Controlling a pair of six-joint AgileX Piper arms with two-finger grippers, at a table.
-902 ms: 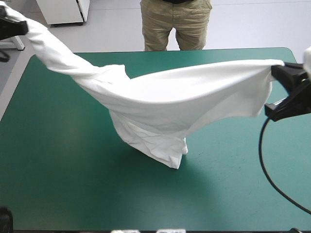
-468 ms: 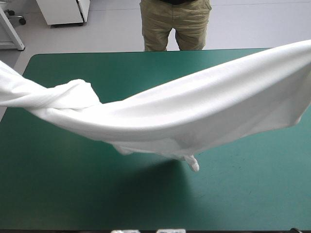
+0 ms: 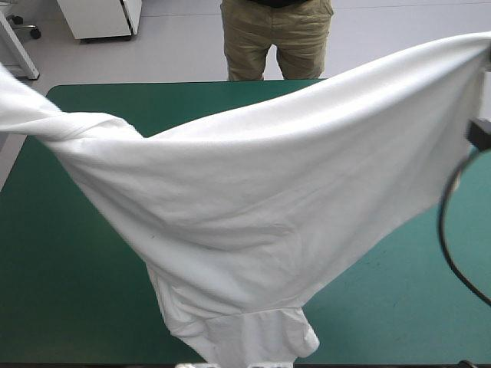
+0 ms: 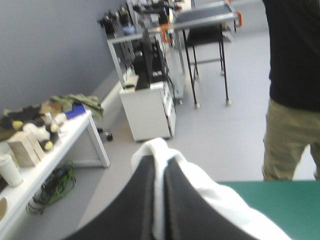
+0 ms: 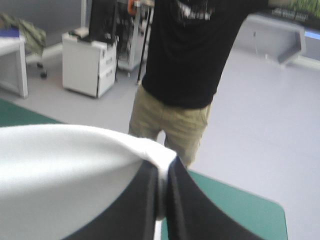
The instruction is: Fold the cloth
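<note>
Since the earlier frame, the T-shirt (image 3: 253, 215) has sagged, and its lowest fold now hangs over the 6 o'clock edge of the teal-green table (image 3: 61, 291). We hold it raised and stretched from 10 o'clock to 2 o'clock. Our left hand (image 4: 159, 167) is pinched tight on white fabric. Our right hand (image 5: 162, 172) is likewise clamped on a hem.
</note>
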